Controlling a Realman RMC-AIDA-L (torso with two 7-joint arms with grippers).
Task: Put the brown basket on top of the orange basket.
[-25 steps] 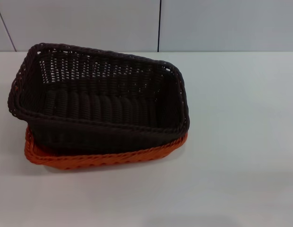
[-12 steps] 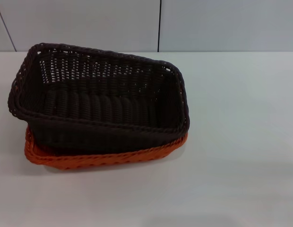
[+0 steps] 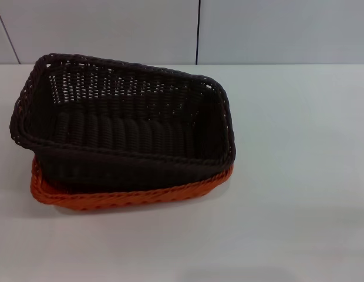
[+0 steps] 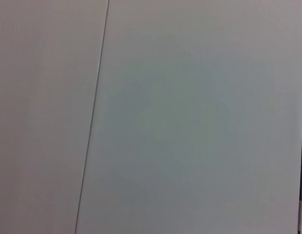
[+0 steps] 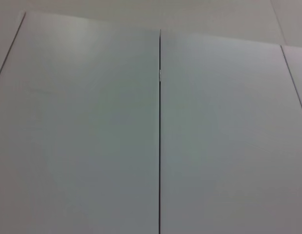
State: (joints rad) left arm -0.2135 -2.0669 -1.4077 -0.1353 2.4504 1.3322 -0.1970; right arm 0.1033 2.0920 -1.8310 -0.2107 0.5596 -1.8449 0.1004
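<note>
Brown basket (image 3: 126, 126): nested in and resting on the orange basket (image 3: 129, 197), slightly askew, long axis across the table (image 3: 299, 176), toward the robot's left side. Neither gripper appears in any view, both wrist cameras showing only blank panels, so bearing from either and nearer arm cannot be told. Placement probably complete.

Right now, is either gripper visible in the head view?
No, only the brown basket resting in the orange basket on the white table shows there.
</note>
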